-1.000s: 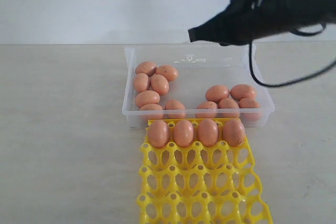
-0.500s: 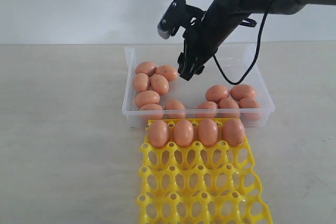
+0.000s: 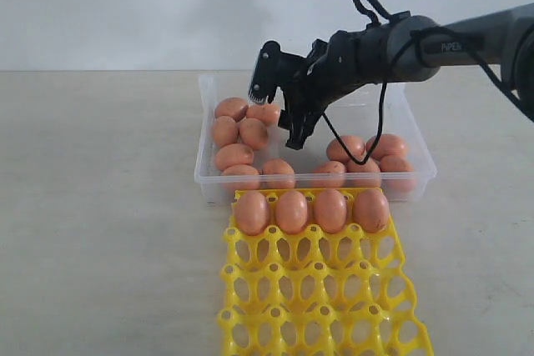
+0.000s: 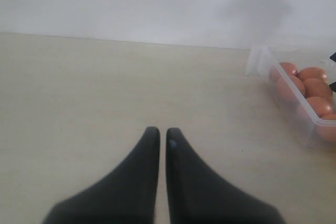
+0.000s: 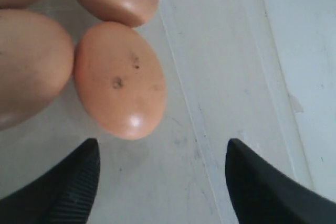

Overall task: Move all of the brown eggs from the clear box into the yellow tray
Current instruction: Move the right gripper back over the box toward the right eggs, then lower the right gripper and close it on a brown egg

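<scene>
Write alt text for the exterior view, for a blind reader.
The right end effector, jaws partly open, reaches down into the clear box at the left cluster of brown eggs; a second cluster lies at the box's right. Four eggs fill the yellow tray's row nearest the box, and its other visible cups are empty.

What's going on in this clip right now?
The right gripper is down inside the clear box, jaws open, poised beside a speckled brown egg but gripping nothing. Four eggs sit in the yellow tray, filling the row nearest the box; roughly a dozen more lie in the box. The left gripper is shut, off to the side over the table.
</scene>
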You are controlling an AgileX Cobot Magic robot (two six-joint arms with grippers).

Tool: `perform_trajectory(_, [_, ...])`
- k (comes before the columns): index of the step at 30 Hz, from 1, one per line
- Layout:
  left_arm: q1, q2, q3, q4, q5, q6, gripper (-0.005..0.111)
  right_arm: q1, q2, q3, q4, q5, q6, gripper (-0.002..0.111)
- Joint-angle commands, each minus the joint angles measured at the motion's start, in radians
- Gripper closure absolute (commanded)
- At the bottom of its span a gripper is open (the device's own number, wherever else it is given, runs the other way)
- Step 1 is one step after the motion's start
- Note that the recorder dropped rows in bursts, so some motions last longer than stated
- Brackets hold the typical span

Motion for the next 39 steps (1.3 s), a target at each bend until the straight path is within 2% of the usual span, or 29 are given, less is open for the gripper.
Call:
perform_trajectory(1, [-0.004,-0.002,0.004,0.004,-0.013,0.004,0.103,-0.001,0.004,-0.008,0.008,-0.002,-0.011,0.048])
perform_trajectory(4, [-0.004,-0.002,0.004,0.004,-0.013,0.004,0.103,-0.001,0.004,-0.008,0.037,0.007,-0.021,0.048])
perform_trajectory(10, [-0.004,-0.002,0.004,0.004,-0.013,0.004,0.103,0.001,0.004,-0.008,0.222,0.069,-0.183,0.048])
perform_trajectory(12, [-0.004,-0.002,0.004,0.004,-0.013,0.004,0.103,0.001,0.002,-0.008,0.261,0.069,-0.159,0.048])
perform_trajectory(15, [-0.004,-0.002,0.004,0.004,-0.013,0.004,0.103,-0.001,-0.028,-0.008,0.255,0.086,-0.023,0.048])
perform_trajectory(21, [-0.004,-0.002,0.004,0.004,-0.013,0.004,0.103,-0.001,-0.178,-0.008,0.043,0.357,0.316,0.048])
perform_trajectory(23, [-0.004,-0.002,0.004,0.004,-0.013,0.004,0.103,-0.001,-0.222,-0.008,-0.085,0.442,0.434,0.048])
perform_trajectory(29, [-0.004,-0.002,0.004,0.004,-0.013,0.004,0.103,-0.001,-0.260,-0.016,-0.398,0.604,0.496,0.048])
perform_trajectory(36, [-0.004,-0.002,0.004,0.004,-0.013,0.004,0.103,-0.001,-0.218,-0.014,-0.391,0.735,0.488,0.048])
perform_trajectory(39, [-0.004,-0.002,0.004,0.004,-0.013,0.004,0.103,-0.001,-0.211,-0.014,-0.349,0.852,0.488,0.057])
